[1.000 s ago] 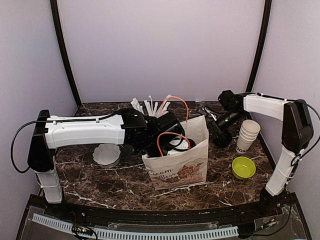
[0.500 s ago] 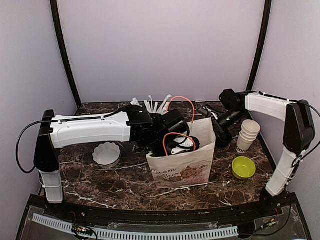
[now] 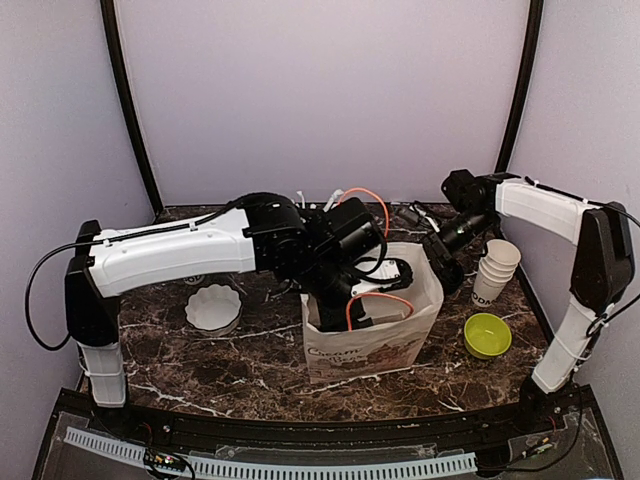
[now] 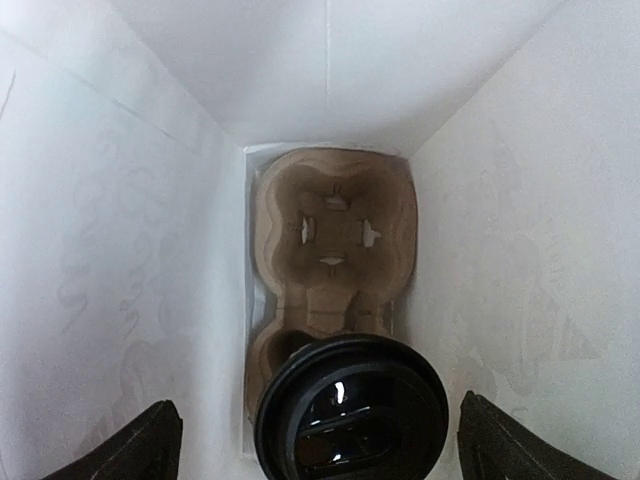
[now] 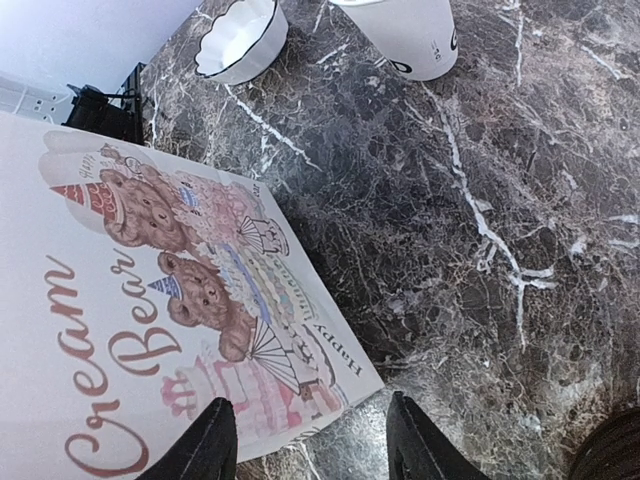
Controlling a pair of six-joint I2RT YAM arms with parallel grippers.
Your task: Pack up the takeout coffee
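Observation:
One takeout coffee cup shows only by its black lid (image 4: pixel 350 410), upright over the near slot of a brown cardboard carrier (image 4: pixel 335 230) at the bottom of the white paper bag (image 3: pixel 370 345). My left gripper (image 4: pixel 320 440) is deep inside the bag. Its fingers (image 4: pixel 150 445) stand wide on either side of the lid, with a gap on the left, so it is open. The carrier's far slot is empty. My right gripper (image 3: pixel 440 262) is open and empty beside the bag's right rim, over the bag's bottom corner (image 5: pixel 400 375). No second lidded cup shows.
A stack of lidless white cups (image 3: pixel 495 270) and a green bowl (image 3: pixel 487 335) stand right of the bag. A white fluted bowl (image 3: pixel 213 307) lies to its left. A white cup (image 5: pixel 410 35) with black lettering stands behind, its top cut off.
My left arm has swung right and risen a little inside the bag. The bag has shifted right and its mouth has spread. My right gripper has stayed near the bag's right rim.

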